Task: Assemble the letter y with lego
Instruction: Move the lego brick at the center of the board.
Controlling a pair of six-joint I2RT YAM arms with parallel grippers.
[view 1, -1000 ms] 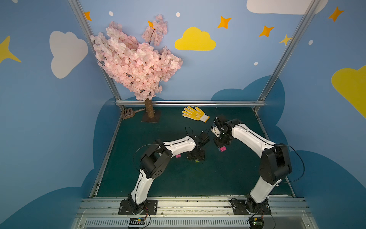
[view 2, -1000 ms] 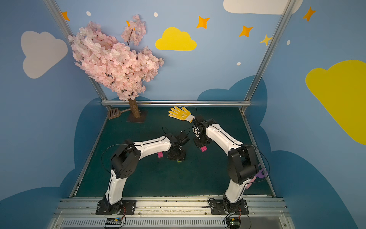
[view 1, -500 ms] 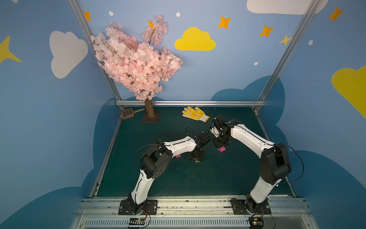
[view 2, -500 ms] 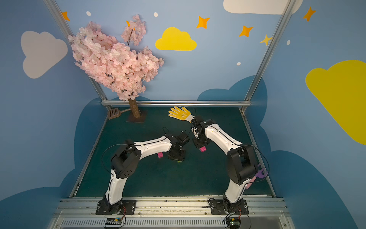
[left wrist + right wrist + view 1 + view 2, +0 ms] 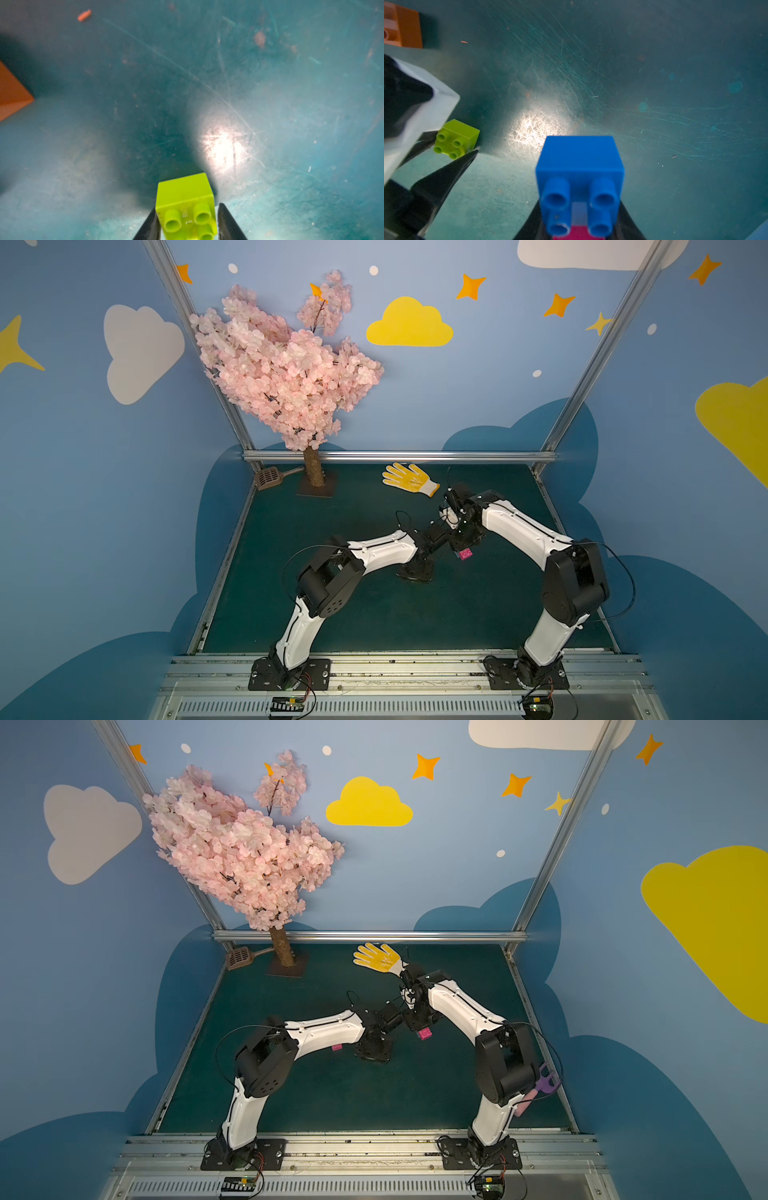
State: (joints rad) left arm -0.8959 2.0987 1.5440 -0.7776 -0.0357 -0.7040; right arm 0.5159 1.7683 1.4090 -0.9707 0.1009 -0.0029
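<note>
Now, pickup step: left gripper [image 5: 187, 206] straddles green brick [image 5: 185, 193], grip unclear; right gripper [image 5: 579, 207] clamped on blue brick [image 5: 579, 158] (pink piece [image 5: 577, 233] attached). Next probably: firm pinch, aligned studs.

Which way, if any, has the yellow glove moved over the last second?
No. The yellow glove lies where it was, just before the back rail and right of the tree base.
</note>
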